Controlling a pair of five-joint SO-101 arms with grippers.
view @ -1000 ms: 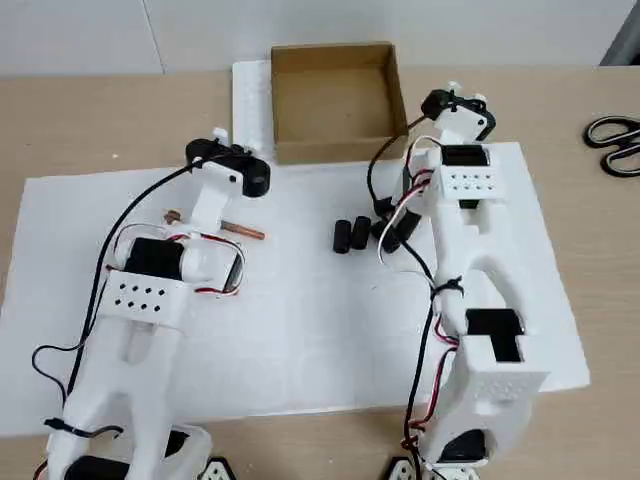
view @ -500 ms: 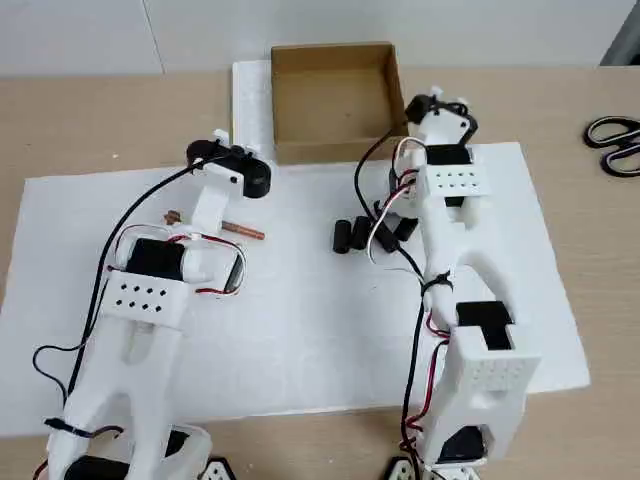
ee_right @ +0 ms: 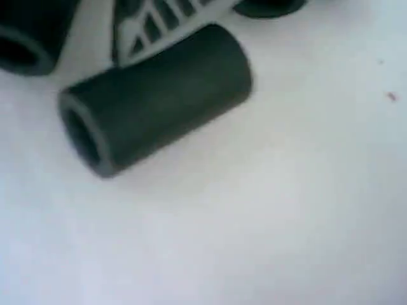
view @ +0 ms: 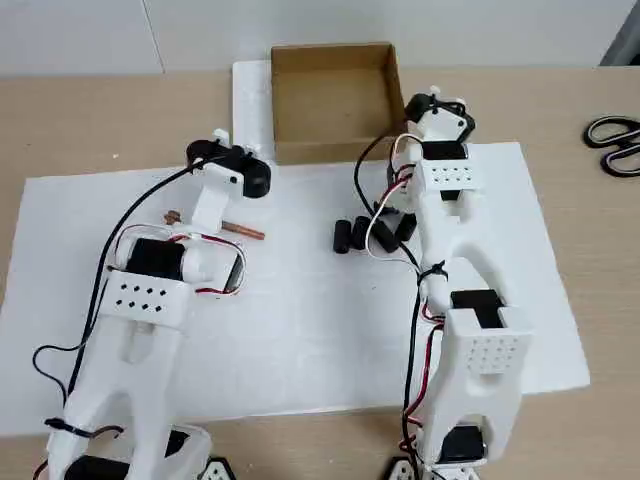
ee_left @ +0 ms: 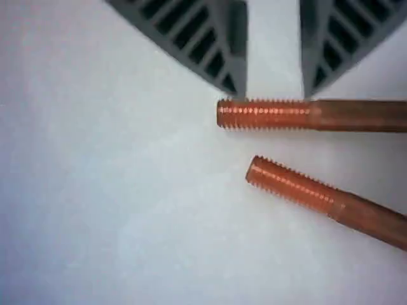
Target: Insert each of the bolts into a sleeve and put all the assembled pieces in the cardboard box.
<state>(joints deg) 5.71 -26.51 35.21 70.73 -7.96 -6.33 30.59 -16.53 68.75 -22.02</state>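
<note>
The cardboard box (view: 330, 152), an open square tray of brown board, is sitting at the 12 o'clock edge of the white foam sheet (view: 300, 330). The sheet is covering most of the wooden table (view: 60, 120). Black-handled scissors (view: 612, 140) are lying on bare wood at 2 o'clock.

The left arm (view: 140, 300) is standing over the 9 o'clock half of the sheet. The left gripper (ee_left: 273, 89) is hanging directly over two bolts. Its dark, ribbed fingers (ee_left: 203, 38) are standing spread with a narrow gap, pinching nothing. Both tips are sitting right at the threaded end of the first bolt (ee_left: 305, 115). The second bolt (ee_left: 318, 190) is lying just beside it, apart and at a slight angle. Both are slim copper-coloured rods, finely threaded at one end and smooth along the shank.

The black sleeves (view: 342, 237) are lying near the sheet's centre, at 6 o'clock from the box. Two are lying clear of the right arm (view: 450, 180); others are lying partly under it. Beside the right gripper (ee_right: 149, 28), the nearest sleeve (ee_right: 152, 95) is lying on its side. It is a short, smooth, matte tube with an open round bore. The state of this gripper's jaws cannot be told.
</note>
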